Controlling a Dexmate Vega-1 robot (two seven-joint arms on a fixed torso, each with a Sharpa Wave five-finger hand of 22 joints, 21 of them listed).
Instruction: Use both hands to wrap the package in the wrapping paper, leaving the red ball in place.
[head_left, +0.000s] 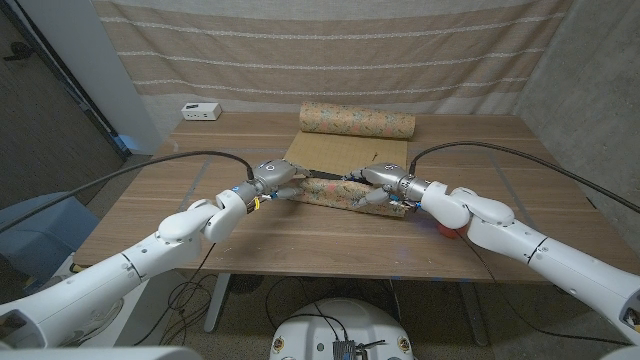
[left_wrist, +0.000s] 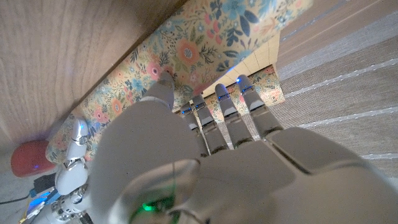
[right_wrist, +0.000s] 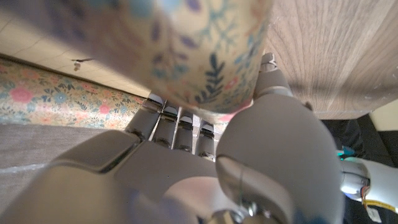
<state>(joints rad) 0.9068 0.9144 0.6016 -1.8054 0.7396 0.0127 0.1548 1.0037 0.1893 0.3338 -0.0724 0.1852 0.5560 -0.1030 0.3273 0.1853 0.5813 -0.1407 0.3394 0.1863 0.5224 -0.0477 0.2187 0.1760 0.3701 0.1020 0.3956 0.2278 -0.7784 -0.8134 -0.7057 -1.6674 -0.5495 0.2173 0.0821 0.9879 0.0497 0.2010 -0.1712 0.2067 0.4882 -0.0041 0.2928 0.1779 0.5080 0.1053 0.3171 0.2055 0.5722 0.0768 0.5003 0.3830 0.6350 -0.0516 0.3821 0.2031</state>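
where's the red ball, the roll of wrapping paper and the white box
red ball (left_wrist: 28, 158), left wrist view, its rounded side
roll of wrapping paper (head_left: 357, 120), head view, middle of the roll
white box (head_left: 201, 111), head view, its front face

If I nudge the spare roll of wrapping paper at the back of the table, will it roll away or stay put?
The spare roll is a cylinder lying on its side, so it would probably roll toward or away from you. Being paper, it is likely light. The curtain right behind may stop it.
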